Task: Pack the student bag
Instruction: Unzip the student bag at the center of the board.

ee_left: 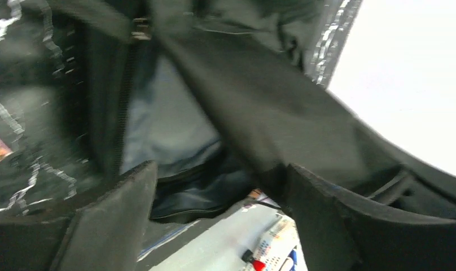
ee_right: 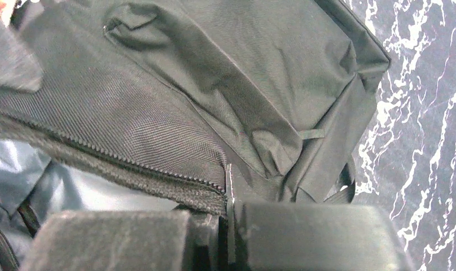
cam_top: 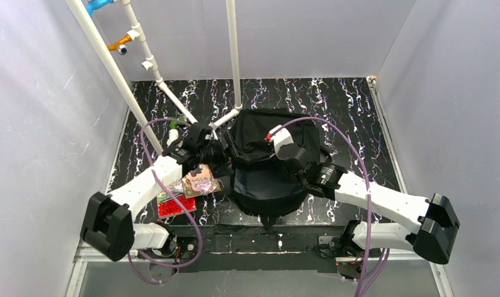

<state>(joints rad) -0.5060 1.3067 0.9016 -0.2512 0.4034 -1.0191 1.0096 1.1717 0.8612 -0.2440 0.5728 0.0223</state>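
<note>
**Zipper edge pinched, bag mouth being opened**

Fingers of the right gripper are pressing together on the zipper edge of the student bag. They are gripping the lip, seemingly to lift it so the mouth gapes.

The left gripper is hovering at the opposite side of the opening. Its fingers are spread wide, clasping nothing, with the grey lining showing between them. It looks ready to take the other lip.

A white printed item with a red tip is showing low in the left wrist view. It is blurred, and may be lying in the bag or under it.

The bag is lying in the middle of the marbled table, between the two arms. A pink booklet and a red item are waiting just left of it, partly under the left arm. A loose fold of black fabric is drooping across the opening and is likely to obstruct loading. White pipes are standing close behind the bag.
</note>
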